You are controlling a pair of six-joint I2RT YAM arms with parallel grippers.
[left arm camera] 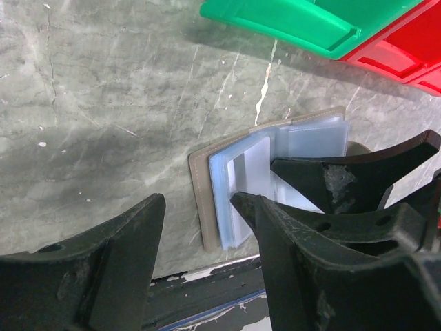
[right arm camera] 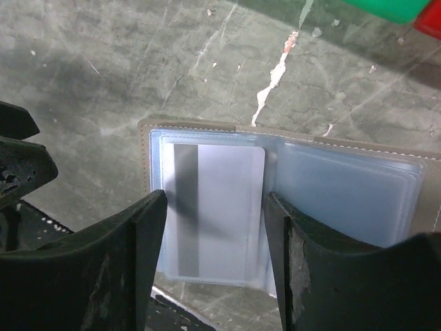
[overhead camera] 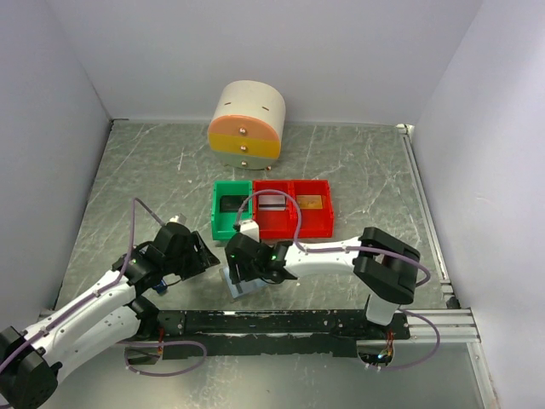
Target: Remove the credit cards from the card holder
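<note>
**Both grippers spread at the open card holder**

The right gripper (right arm camera: 215,201) is held wide, its fingers straddling a silvery credit card (right arm camera: 220,165) in the left pocket of the card holder (right arm camera: 143,165). The holder lies open at the lower centre of the top view, below a green bin (overhead camera: 218,213). The left gripper (left arm camera: 196,201) is likewise spread, at the holder's left edge.

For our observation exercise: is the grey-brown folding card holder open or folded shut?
Open: the card holder lies spread flat, both clear pocket pages showing, a silvery dark-striped card inside one.
</note>
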